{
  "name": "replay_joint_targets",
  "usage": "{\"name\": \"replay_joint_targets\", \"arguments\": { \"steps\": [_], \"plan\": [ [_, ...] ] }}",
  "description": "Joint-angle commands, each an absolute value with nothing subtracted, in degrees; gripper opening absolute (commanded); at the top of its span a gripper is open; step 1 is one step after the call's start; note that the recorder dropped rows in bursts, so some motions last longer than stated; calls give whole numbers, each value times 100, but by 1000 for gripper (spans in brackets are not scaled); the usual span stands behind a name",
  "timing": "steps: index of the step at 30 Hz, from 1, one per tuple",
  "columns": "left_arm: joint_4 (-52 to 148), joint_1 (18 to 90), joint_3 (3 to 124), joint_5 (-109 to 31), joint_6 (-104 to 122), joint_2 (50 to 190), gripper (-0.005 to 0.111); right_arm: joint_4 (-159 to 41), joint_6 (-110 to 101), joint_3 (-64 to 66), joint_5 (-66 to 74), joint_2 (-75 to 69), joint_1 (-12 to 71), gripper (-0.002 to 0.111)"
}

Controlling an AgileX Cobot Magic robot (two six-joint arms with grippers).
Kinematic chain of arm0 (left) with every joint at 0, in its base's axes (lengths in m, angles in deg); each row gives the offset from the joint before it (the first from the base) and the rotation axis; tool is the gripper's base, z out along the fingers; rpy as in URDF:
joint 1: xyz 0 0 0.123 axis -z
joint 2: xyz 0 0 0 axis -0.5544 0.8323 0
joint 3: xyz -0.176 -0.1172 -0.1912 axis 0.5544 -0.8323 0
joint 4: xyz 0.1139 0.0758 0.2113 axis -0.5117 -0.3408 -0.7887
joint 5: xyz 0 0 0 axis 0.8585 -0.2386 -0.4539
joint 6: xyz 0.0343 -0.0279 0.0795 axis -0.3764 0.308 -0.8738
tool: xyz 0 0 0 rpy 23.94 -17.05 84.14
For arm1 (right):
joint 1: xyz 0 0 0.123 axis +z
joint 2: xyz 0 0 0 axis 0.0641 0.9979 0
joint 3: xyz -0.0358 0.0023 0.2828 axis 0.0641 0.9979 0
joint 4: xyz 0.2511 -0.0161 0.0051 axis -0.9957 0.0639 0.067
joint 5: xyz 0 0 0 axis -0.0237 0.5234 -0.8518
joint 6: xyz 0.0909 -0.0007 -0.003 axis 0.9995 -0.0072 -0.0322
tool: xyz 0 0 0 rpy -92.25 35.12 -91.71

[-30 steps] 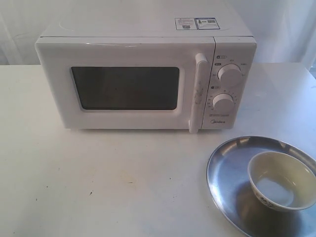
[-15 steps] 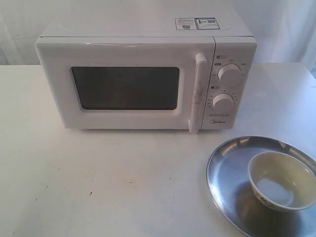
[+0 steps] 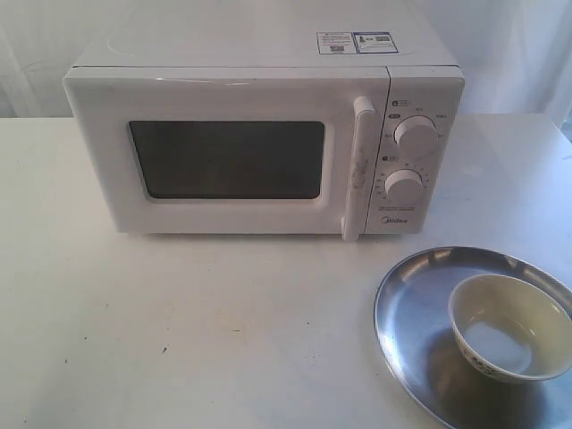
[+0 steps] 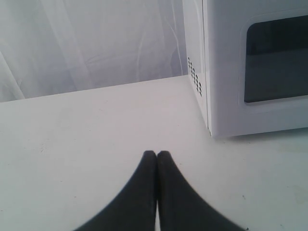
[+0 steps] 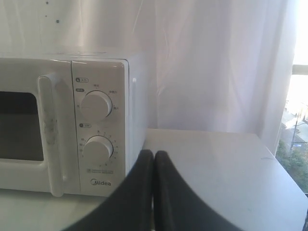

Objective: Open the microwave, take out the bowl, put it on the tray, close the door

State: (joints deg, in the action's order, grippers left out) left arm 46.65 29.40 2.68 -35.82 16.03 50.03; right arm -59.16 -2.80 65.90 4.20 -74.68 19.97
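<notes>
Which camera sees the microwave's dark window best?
The exterior view: the whole window faces the camera. The left wrist view cuts part of it off, and the right wrist view catches only a corner beside the handle.

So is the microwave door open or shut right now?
Shut. The door lies flush with the front of the microwave, and no gap shows beside its handle.

1. A white desk (image 3: 179,331) spreads across the scene, its matte surface marked by a few tiny dark specks and faint scuffs.
2. A white curtain (image 3: 509,54) hangs in soft folds behind the desk's far edge.
3. Beside the curtain, a bright window (image 5: 298,125) strip shows trees and a street outside.
</notes>
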Motion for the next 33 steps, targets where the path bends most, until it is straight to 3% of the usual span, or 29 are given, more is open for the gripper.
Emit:
{"name": "replay_joint_targets", "arguments": {
  "steps": [1, 33],
  "plan": [
    [4709, 2946, 284, -3560, 1603, 4991, 0, -5861, -320, 6615, 382, -7498, 1994, 0],
    [4709, 2946, 284, -3560, 1603, 4991, 0, -5861, -359, 6615, 614, -7498, 1994, 0]
  ]
}}
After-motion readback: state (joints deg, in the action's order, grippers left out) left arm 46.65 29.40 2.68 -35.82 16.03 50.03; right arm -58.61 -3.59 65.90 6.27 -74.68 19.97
